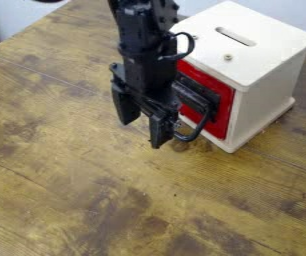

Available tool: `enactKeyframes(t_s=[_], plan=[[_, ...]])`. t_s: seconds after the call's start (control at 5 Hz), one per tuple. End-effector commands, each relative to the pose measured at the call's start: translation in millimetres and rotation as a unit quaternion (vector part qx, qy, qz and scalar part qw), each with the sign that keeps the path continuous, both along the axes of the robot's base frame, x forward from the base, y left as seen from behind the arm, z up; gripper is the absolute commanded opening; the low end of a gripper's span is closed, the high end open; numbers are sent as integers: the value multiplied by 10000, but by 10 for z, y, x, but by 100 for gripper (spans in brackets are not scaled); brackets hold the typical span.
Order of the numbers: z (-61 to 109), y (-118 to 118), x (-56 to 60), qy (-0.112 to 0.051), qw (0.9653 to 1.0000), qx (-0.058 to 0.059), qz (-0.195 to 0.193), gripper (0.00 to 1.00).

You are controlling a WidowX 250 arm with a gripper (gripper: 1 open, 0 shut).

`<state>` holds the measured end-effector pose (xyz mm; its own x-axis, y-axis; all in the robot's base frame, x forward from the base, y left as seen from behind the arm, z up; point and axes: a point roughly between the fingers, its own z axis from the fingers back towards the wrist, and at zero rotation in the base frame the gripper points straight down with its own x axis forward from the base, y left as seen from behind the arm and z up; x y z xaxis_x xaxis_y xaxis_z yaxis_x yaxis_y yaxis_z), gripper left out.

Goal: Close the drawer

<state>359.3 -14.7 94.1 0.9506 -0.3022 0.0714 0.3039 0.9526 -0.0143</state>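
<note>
- The drawer (219,126) is seated in the cream-white box (264,98), its red front set in the box's near-left face; it appears to be flush or almost so, though a small remaining gap cannot be ruled out.
- The black loop handle (185,134) projects from that face, partly overlapped in the view by the arm (148,50).
- The jaws (142,120) are held in front of the box, to the left of the handle in the view, pointed down towards the bench (62,165). Their tips are parted, with a fairly wide gap, and nothing is seen gripped between them.
- Whether the handle is touched by the arm's linkage cannot be told from this angle.
- The step in hand is judged to be the end of the push, or the clearing of the arm after it.
- If any gap is left, a short, straight press towards the box is called for, centred on the red front; if none, the jaws should be drawn away from the box without the loop being snagged.
</note>
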Motion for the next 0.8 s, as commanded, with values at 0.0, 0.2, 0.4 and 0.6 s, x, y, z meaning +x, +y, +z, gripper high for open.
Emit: enactKeyframes(t_s=[0.0, 0.2, 0.4, 0.6], plan=[[447, 125, 122, -720, 9974, 47, 79, 100], [507, 215, 176, -753, 9971, 52, 91, 100], [647, 360, 165, -687, 9974, 10, 200, 100], [817, 516, 55, -682, 9973, 34, 255, 100]])
